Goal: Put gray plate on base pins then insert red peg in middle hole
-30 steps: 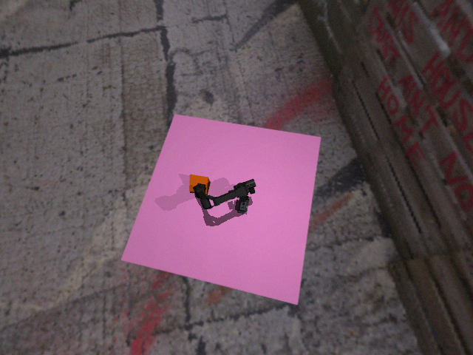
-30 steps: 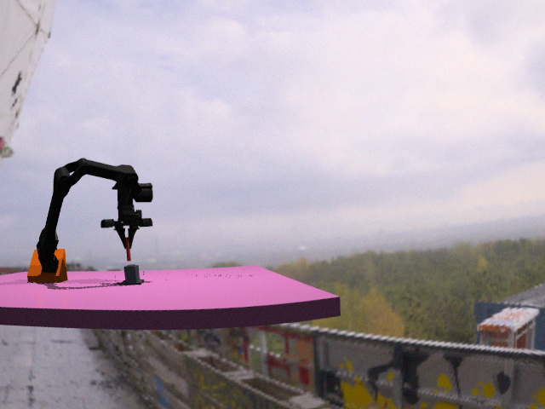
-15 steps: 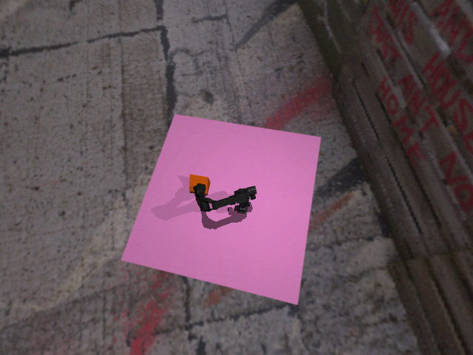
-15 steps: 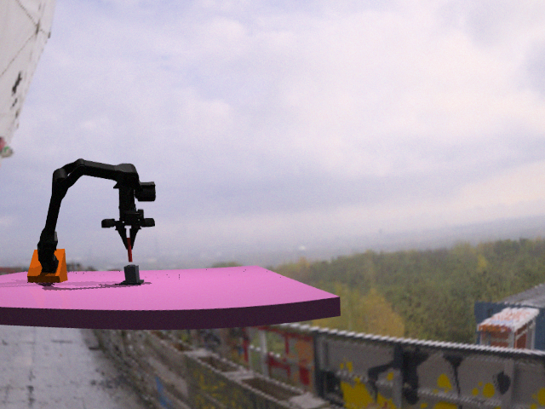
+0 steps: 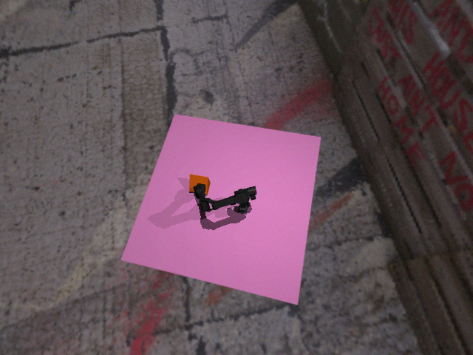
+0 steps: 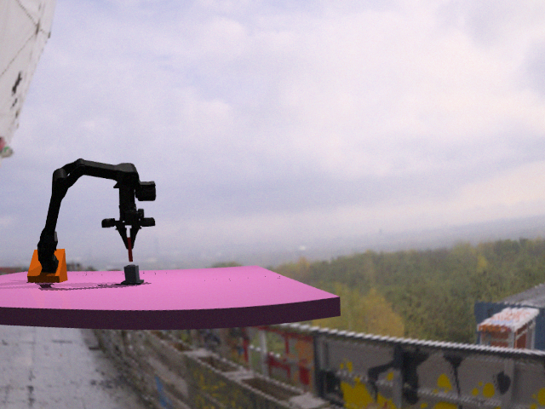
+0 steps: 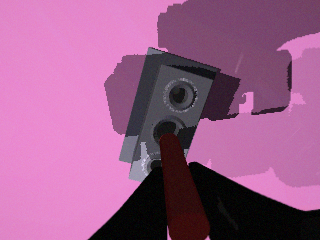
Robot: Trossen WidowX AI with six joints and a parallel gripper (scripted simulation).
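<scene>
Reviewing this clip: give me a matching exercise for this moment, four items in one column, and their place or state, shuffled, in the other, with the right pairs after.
Items:
1. red peg
2. gray plate
3. gripper
4. orange block

Place or state:
A. under the arm's foot on the pink table
B. shut on a thin rod, pointing down
C. hanging upright, its tip above the middle hole
D. seated on the base, pins showing in its outer holes

Pairs: 1-C, 2-D, 3-B, 4-A
</scene>
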